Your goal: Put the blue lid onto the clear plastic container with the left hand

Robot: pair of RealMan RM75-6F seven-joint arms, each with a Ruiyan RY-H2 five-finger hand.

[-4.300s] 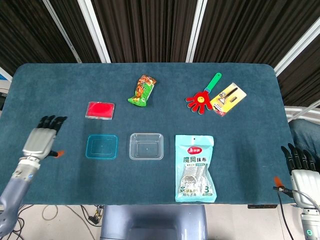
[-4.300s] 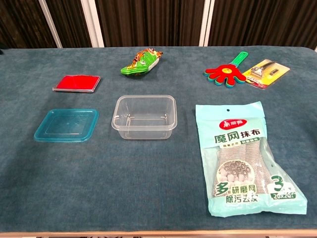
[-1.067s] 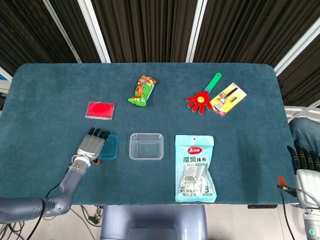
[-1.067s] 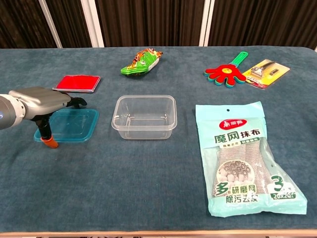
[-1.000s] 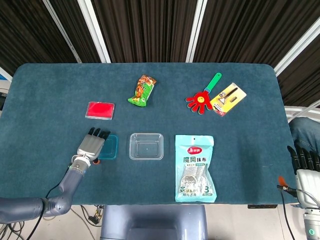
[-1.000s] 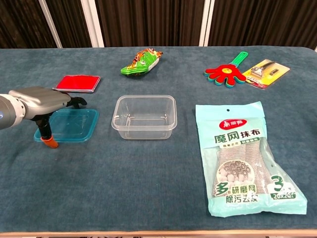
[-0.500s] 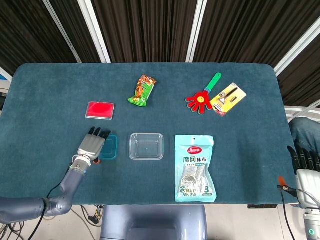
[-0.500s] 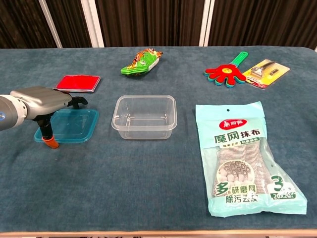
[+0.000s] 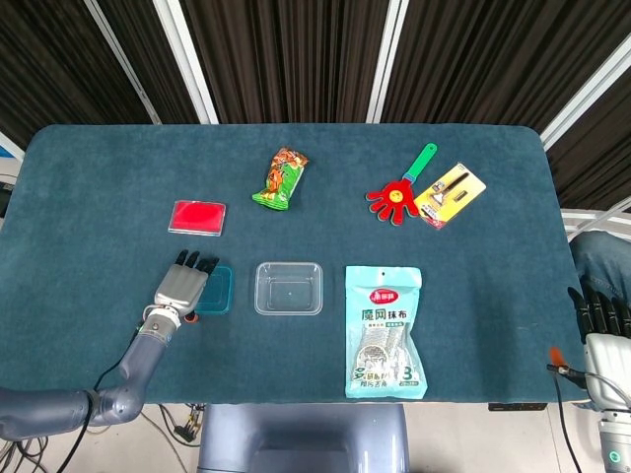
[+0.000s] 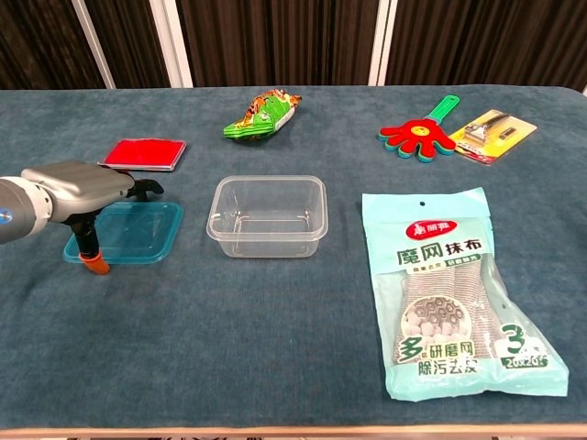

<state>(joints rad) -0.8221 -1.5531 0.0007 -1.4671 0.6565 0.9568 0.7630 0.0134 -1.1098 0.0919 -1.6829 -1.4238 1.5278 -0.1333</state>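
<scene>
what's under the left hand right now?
The flat blue plastic lid lies on the table under the left hand. Its left part is covered in the head view; whether the fingers touch it is unclear.

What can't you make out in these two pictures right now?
- Left hand: head view, it covers the left part of the blue lid; whether it touches the lid is unclear.
- Its fingertips: chest view, dark and small over the lid; grip unclear.
- Right hand: head view, cut off by the corner; absent from chest view.
- Yellow card: print too small to read.
</scene>
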